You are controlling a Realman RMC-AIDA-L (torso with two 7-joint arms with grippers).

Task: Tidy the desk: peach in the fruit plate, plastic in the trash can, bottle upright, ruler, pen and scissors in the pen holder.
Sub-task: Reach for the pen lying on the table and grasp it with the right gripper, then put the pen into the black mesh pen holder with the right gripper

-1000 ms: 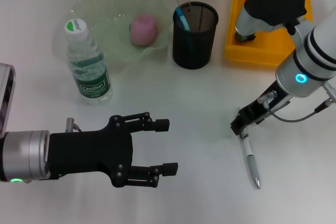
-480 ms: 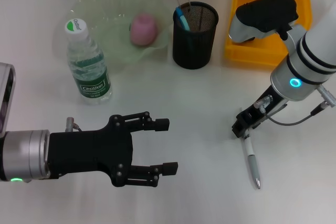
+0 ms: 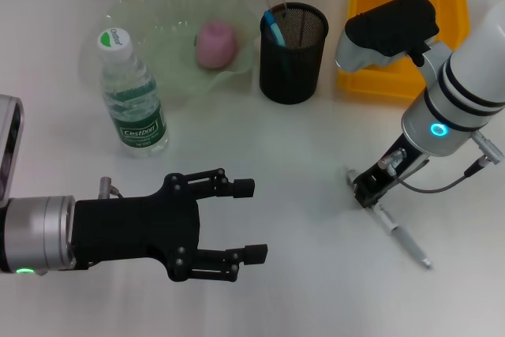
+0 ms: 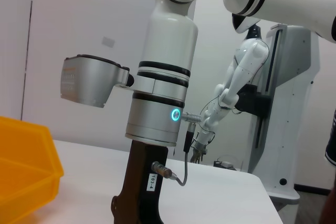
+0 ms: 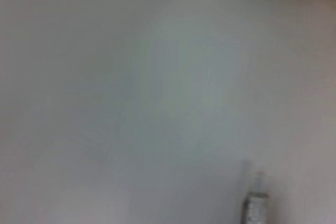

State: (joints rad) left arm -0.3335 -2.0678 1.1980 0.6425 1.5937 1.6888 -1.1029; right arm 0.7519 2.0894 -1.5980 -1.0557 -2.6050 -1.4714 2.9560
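**A:** What lies around the right gripper (image 3: pixel 368 192)?

**B:** Largest first: a smooth white table (image 3: pixel 300 147) under it. Beyond it, a boxy yellow plastic trash can (image 3: pixel 406 5). Off toward the left arm's side, a wavy, translucent green fruit plate (image 3: pixel 158 29) holding a rounded pink peach (image 3: pixel 215 43). Nearer, a cylindrical black mesh pen holder (image 3: pixel 293 53) with something blue poking out.

**A:** And the left gripper (image 3: pixel 249 221)?

**B:** Matte black, fingers spread wide, gripping nothing, hovering well above the table. Beyond it stands an upright clear plastic bottle (image 3: pixel 130 96), ribbed, with a green label and white cap.

**A:** The pen (image 3: pixel 401 234)?

**B:** Slim and silvery-white, flat on the table, slanting away from the right gripper, its near end at the fingertips. Whether those fingers pinch it, I cannot tell.
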